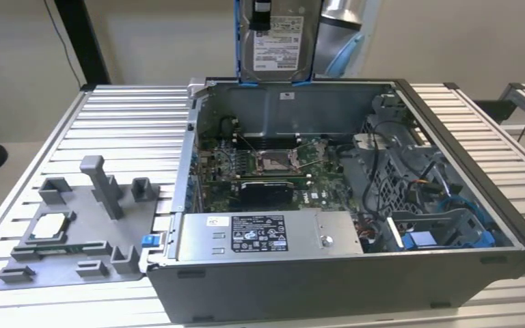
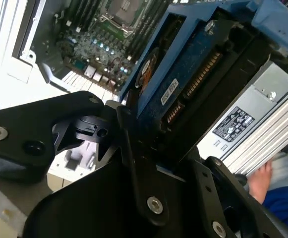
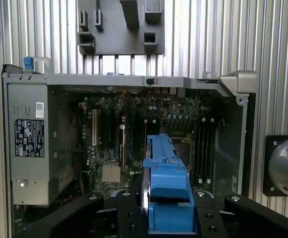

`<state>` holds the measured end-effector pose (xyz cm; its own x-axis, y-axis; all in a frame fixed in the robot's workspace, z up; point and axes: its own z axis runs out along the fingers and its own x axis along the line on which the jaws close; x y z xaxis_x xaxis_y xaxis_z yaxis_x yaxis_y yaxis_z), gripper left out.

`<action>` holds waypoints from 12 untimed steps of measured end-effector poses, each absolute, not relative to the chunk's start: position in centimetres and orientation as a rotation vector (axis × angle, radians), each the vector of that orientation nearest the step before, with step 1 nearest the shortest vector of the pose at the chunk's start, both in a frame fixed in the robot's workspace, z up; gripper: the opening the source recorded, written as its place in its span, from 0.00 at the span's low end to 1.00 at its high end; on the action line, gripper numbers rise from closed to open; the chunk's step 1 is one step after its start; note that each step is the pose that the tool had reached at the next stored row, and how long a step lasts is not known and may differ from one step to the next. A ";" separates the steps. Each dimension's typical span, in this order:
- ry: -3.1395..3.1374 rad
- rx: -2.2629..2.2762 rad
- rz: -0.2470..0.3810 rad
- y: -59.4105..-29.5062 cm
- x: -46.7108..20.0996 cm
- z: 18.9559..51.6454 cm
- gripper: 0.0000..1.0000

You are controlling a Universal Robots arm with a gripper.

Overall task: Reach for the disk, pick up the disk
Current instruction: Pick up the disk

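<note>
The disk (image 1: 276, 41), a silver hard drive with a white label in a blue bracket, hangs upright above the back wall of the open computer case (image 1: 463, 137), lifted off everything. My gripper (image 3: 168, 213) is shut on it. In the first wrist view the blue bracket (image 3: 166, 173) sits between the black fingers (image 3: 129, 213). The second wrist view shows the disk (image 2: 183, 84) from its circuit-board side, with the gripper (image 2: 163, 153) clamped on its edge. The silver and blue arm (image 1: 340, 24) stands just to the exterior view's right of the disk.
Inside the case lie the motherboard (image 1: 272, 164), a labelled power supply (image 1: 262, 236) and a blue bay (image 1: 436, 236) among cables. A grey fixture plate (image 1: 80, 225) with upright posts sits on the slatted table at the exterior view's left. A person's hand (image 2: 260, 181) shows beyond the case.
</note>
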<state>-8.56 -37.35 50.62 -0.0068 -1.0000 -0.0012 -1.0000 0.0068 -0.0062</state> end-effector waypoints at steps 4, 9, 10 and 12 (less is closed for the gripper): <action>2.225 -2.210 -0.006 -37.4 -6.7 50.6 0.00; 2.225 -2.210 -0.006 -37.4 -4.4 50.6 0.00; 2.225 -2.210 -0.006 -37.4 -4.0 50.6 0.00; 2.225 -2.210 -0.006 -37.4 -3.0 50.6 0.00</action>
<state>-3.05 -37.35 50.62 -0.0069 -1.0000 -0.0012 -1.0000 0.0069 -0.0062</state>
